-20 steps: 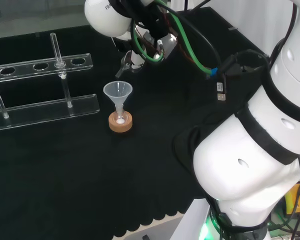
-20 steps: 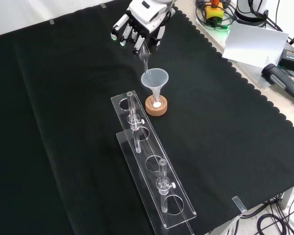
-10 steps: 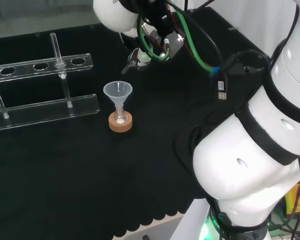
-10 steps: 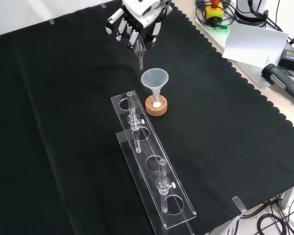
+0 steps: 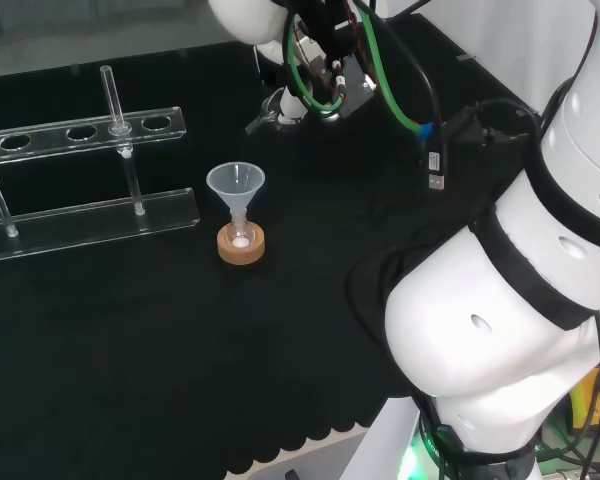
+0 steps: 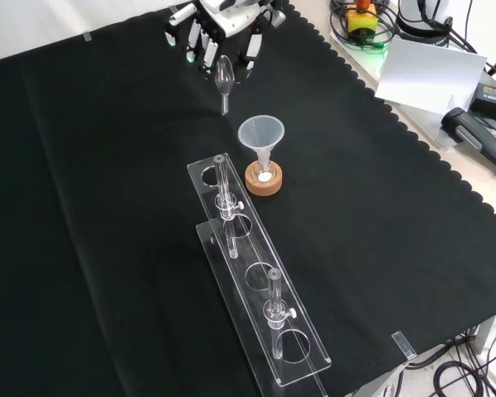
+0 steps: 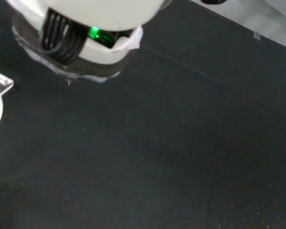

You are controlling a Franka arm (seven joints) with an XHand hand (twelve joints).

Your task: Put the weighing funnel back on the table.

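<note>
Gripping weighing funnel (image 6: 224, 80), hand (image 6: 221, 23) hangs over cloth (image 6: 83, 207); funnel (image 6: 261, 132), tube rack (image 6: 256, 285) near.

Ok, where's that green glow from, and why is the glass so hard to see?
Wrist view: a small green light glows on the hand. Front view: the clear weighing funnel in the hand and the funnel show mostly as pale glints against the black cloth. Head view: the white arm looks bright against that cloth.

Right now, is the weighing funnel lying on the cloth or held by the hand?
Held. In the front view the hand pinches the weighing funnel, which hangs stem down below it rather than lying flat.
</note>
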